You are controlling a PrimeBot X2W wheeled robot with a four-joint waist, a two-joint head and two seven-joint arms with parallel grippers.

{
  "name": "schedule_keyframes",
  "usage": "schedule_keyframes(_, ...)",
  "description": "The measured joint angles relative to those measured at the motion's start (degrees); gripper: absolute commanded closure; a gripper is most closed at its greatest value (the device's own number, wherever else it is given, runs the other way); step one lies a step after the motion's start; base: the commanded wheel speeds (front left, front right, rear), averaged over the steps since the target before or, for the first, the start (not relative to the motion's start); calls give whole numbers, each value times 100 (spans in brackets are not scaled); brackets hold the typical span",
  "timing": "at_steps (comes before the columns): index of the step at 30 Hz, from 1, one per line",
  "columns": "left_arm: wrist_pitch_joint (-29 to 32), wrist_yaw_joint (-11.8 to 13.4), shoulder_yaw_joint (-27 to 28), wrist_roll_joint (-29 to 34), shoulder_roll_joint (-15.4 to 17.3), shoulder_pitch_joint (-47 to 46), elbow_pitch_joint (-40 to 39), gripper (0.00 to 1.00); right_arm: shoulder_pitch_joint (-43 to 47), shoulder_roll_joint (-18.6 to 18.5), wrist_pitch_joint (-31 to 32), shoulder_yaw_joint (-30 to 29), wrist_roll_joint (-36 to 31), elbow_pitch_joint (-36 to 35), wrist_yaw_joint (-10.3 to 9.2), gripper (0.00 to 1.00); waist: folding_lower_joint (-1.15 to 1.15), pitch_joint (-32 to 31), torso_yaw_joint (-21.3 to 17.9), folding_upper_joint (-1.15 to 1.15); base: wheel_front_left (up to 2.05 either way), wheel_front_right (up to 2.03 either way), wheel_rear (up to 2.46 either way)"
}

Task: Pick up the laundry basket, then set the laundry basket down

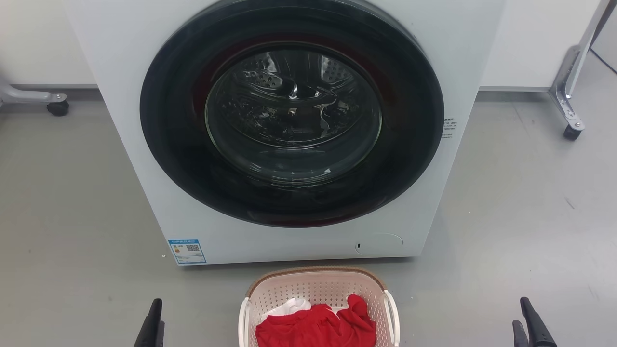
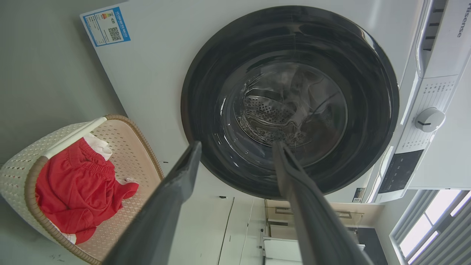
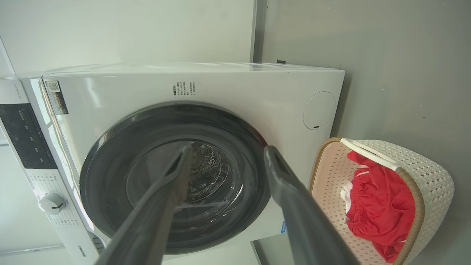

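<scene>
The laundry basket (image 1: 315, 271) stands on the grey floor just in front of the washing machine, at the bottom centre of the head view. It is pale pink with perforated walls, a brown rim and white side handles. A red garment (image 1: 315, 327) and a white cloth (image 1: 291, 306) lie inside it. My left gripper (image 1: 155, 320) is low at the basket's left, well apart from it. My right gripper (image 1: 523, 318) is farther off on the right. In the left wrist view my left gripper (image 2: 237, 147) is open and empty, with the basket (image 2: 18, 173) to one side. My right gripper (image 3: 228, 149) is also open and empty beside the basket (image 3: 434, 173).
A white front-loading washing machine (image 1: 140, 159) with its round dark door (image 1: 291, 113) shut stands right behind the basket. Wheeled metal frame legs stand at the far left (image 1: 58, 107) and far right (image 1: 572, 131). Grey floor lies on both sides of the basket.
</scene>
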Motion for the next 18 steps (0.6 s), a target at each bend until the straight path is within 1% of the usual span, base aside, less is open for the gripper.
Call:
schedule_keyframes(3,-58,58,-49,133,0,0,-55,0,0,-1,-56,68,-167,-27,-57,0,0,-1,3,0,0,0,0)
schedule_keyframes(8,-157,153,-135,491,2,1,-167,0,-3,-3,-160,215,-519,-82,-208,0,0,0,8,0,0,0,0)
schedule_keyframes(12,-210,207,-211,762,4,1,-224,0,-6,-5,-213,310,-768,-126,-254,0,0,1,12,0,0,0,0)
schedule_keyframes(18,-352,310,-355,1352,7,0,-339,0,-22,-13,-354,541,-1428,-185,-344,0,0,8,18,0,0,0,0)
